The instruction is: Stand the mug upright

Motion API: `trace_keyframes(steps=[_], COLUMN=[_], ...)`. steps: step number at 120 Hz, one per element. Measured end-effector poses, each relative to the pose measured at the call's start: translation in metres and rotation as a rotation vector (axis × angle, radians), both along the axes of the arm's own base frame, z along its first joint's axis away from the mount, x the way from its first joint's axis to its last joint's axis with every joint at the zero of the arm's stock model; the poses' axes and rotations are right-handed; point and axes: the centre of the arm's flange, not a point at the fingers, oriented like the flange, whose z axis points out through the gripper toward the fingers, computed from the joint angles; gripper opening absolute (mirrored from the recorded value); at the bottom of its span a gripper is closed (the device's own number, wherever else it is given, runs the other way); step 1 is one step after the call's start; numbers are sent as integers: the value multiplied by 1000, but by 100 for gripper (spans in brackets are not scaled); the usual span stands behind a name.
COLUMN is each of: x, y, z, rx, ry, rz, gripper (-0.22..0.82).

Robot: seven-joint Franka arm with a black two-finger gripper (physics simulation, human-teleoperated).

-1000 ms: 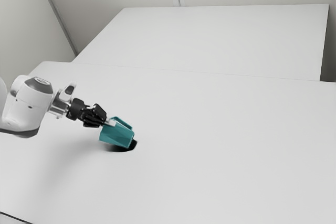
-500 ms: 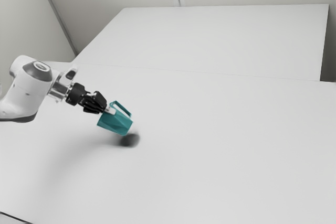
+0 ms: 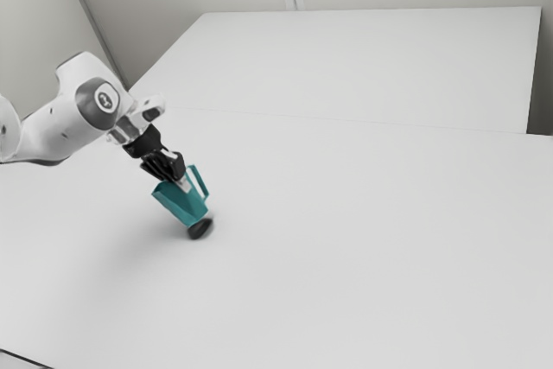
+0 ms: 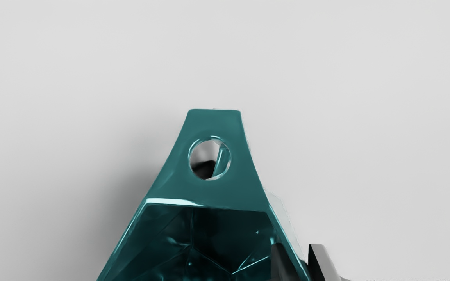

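Note:
The gripper (image 3: 179,177) points down and toward the exterior view's right, shut on the rim wall of the teal mug (image 3: 182,203). The mug is tilted, its handle facing the exterior view's right and its base low, above or near a dark shadow on the table; whether the base touches is unclear. In the wrist view, the mug (image 4: 225,191) shows its open mouth and the handle top with a round hole. There the gripper (image 4: 301,255) has one finger inside the mouth and the other outside, with the wall between them.
The white table (image 3: 363,248) extends around the mug. Beyond it, a second white surface (image 3: 363,66) reaches back to the walls. A thin dark line (image 3: 26,359) crosses the near left corner of the exterior view.
My hand first rose with the mug off the table, then tipped to point more steeply downward. The mug has turned with it, and its lean has lessened, the base swinging toward the exterior view's left.

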Motion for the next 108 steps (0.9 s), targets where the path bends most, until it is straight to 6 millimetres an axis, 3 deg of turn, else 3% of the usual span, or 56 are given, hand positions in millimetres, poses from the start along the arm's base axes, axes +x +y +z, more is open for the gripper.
trace_keyframes(steps=[31,44,56,81,108], x=[12,14,18,21,23], y=[-75,-94,-89,-44,-62], z=[4,2,2,-5,-11], rx=[235,306,352,382,388], ry=[22,20,20,51,66], rz=[-163,-188,-164,-30,-6], gripper=[-17,-17,-18,-18,-18])
